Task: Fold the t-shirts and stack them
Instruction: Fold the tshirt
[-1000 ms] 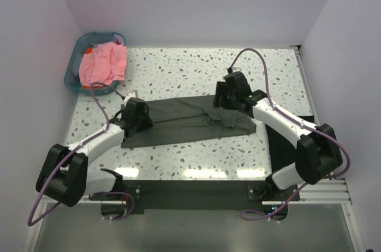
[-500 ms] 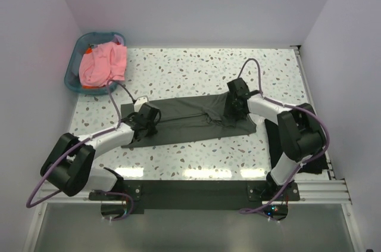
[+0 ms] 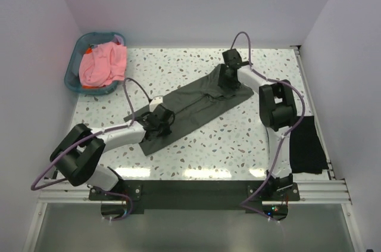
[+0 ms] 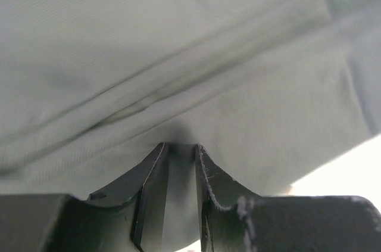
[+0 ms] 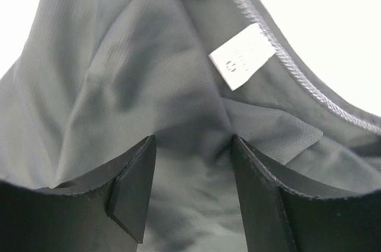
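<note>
Top external view has the olive-grey t-shirt (image 3: pixel 193 104) lying slantwise across the speckled surface (image 3: pixel 238 139), its near-left end pressed under the narrow-set left hand (image 3: pixel 159 122) on a low, outstretched arm, its far end bunched and pressed under the wider-set fingers of the right hand (image 3: pixel 228 82), that arm reaching far forward.

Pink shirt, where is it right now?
In the top view, the salmon-pink cloth t-shirt sits heaped in the teal plastic basket by the far left corner of the speckled table, apart from the dark olive-grey t-shirt.
</note>
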